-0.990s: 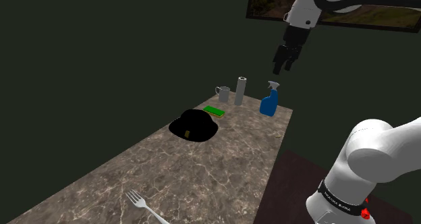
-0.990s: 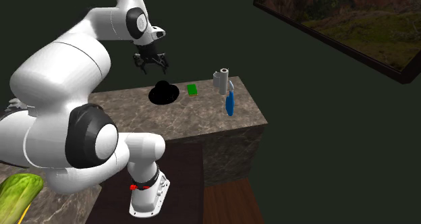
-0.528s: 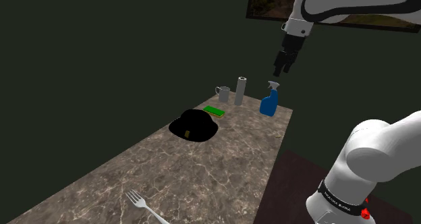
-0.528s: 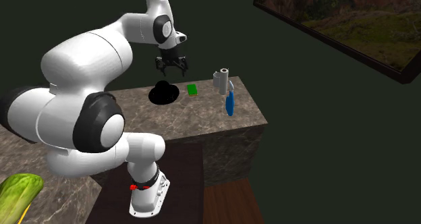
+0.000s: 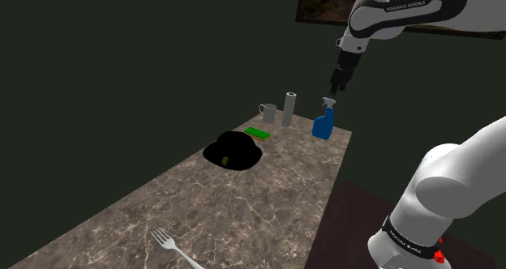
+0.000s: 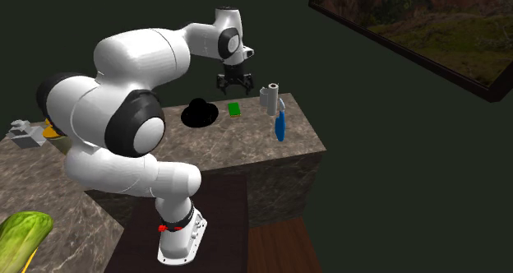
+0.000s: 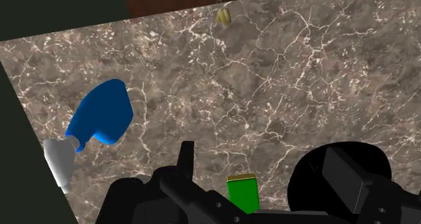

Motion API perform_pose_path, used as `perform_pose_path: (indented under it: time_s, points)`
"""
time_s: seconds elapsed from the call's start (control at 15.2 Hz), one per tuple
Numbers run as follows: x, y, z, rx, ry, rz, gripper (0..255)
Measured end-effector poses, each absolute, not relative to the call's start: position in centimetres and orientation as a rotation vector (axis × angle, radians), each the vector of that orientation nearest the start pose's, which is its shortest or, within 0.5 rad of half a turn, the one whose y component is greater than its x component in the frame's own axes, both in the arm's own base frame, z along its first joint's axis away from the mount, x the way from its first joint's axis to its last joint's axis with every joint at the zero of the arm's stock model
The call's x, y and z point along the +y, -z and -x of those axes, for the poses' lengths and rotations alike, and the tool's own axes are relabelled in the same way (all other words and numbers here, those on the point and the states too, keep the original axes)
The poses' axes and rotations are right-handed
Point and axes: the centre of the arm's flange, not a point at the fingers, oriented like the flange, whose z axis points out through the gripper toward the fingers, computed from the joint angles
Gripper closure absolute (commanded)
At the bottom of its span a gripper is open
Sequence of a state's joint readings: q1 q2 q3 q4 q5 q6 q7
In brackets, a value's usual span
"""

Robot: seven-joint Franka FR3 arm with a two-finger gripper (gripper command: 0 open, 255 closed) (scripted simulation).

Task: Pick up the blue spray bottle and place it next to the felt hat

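Tool (image 5: 338, 83) swung off hat (image 5: 233, 151) in last second, now high on hat's bottle side; fingers spread, nothing held. We judge approach underway. Blue spray bottle (image 5: 324, 123) upright, well apart from hat: smooth tapered body, pale trigger head. Hat black, round-brimmed; bench (image 5: 268, 202) veined stone.

Stretches the white arm (image 5: 442, 12) up from its base and slightly toward the shoulder view's left, wrist turned down; hangs the black gripper (image 5: 335, 87) pointing downward, fingers apart, clasping nothing.
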State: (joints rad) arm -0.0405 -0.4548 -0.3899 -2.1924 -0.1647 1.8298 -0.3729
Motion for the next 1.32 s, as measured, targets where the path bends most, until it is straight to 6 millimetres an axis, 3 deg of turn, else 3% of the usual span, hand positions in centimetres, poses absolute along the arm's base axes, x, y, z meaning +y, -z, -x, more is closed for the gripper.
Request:
perform_pose_path:
  time_s: [1.19, 1.32]
  points:
    - [-42.2, -46.9, -46.7, -0.119, -0.005, 3.138, 0]
    - [-43.5, -46.0, -47.4, -0.128, -0.012, 3.136, 0]
